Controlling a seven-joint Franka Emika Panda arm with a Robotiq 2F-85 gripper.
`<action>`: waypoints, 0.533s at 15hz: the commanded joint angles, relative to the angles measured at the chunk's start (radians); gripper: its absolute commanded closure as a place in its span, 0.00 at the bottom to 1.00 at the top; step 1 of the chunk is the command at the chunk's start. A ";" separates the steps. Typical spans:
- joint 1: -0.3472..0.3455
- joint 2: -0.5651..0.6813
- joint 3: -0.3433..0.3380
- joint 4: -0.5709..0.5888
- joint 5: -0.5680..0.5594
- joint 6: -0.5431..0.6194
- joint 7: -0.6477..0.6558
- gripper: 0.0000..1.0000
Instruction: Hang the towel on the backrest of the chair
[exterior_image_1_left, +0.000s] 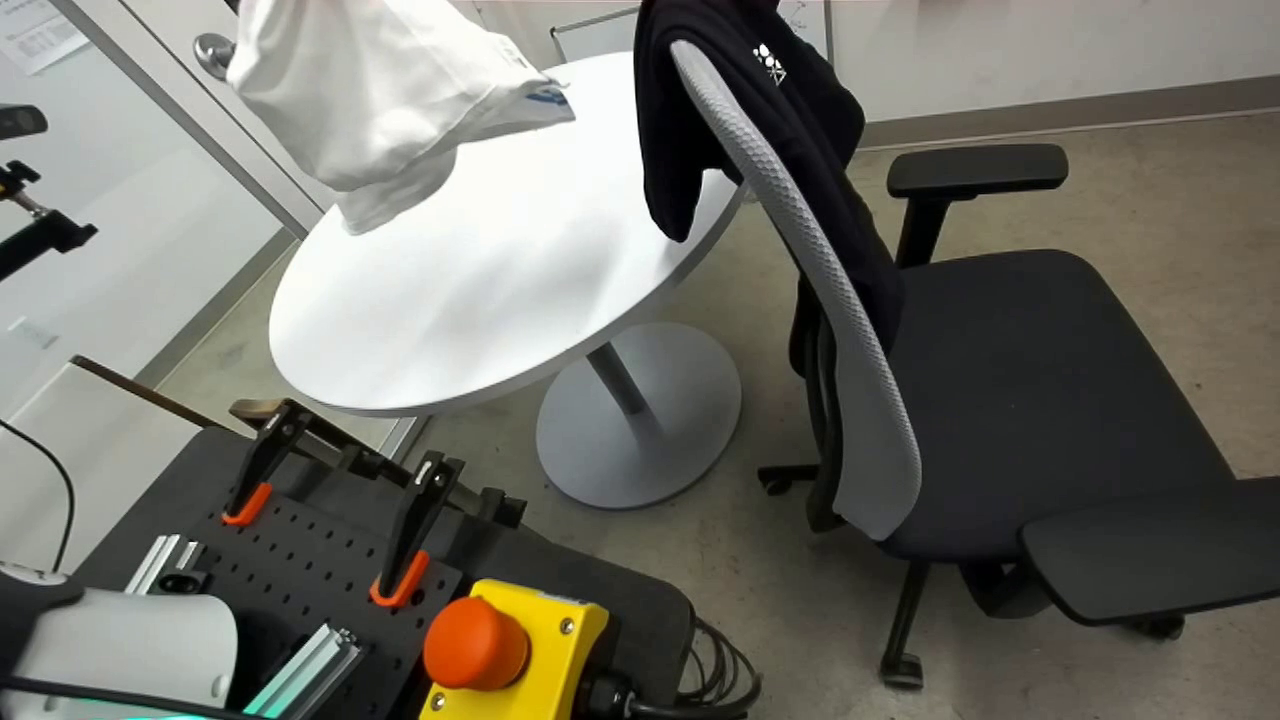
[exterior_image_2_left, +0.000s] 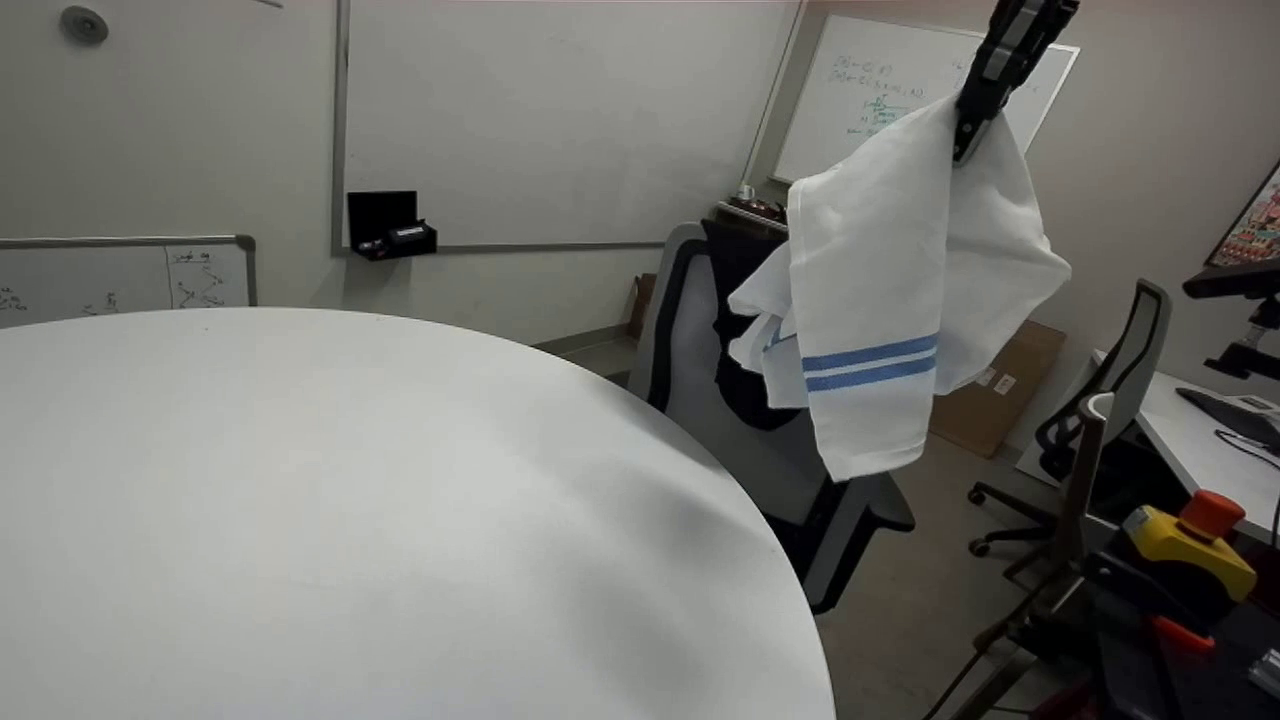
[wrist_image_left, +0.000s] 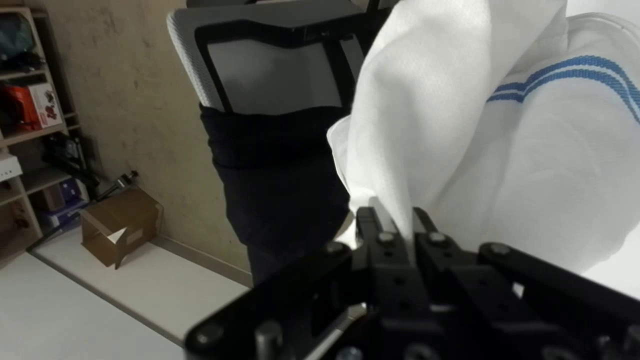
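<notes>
A white towel (exterior_image_1_left: 380, 100) with blue stripes hangs bunched in the air; it also shows in an exterior view (exterior_image_2_left: 870, 270) and in the wrist view (wrist_image_left: 550, 165). My gripper (exterior_image_2_left: 968, 150) is shut on the towel's upper part; the fingertips (wrist_image_left: 397, 220) pinch a fold in the wrist view. The grey chair backrest (exterior_image_1_left: 875, 440) stands to the right of the towel there, apart from it. It also shows in an exterior view behind the towel (exterior_image_2_left: 690, 340) and in the wrist view left of it (wrist_image_left: 275, 75). A black garment (exterior_image_1_left: 690, 130) is draped over the backrest's top.
A round white table (exterior_image_1_left: 480, 290) lies below the towel, beside the chair; it also shows in an exterior view (exterior_image_2_left: 400, 520). The chair has black armrests (exterior_image_1_left: 980, 170). A yellow box with a red button (exterior_image_1_left: 540, 640) and clamps (exterior_image_1_left: 410, 530) sit on the black robot stand.
</notes>
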 joint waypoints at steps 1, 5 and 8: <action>-0.039 -0.012 -0.013 0.047 -0.002 -0.074 0.029 0.99; -0.076 -0.038 -0.024 0.100 -0.021 -0.140 0.059 0.99; -0.103 -0.054 -0.018 0.122 -0.129 -0.142 0.091 0.99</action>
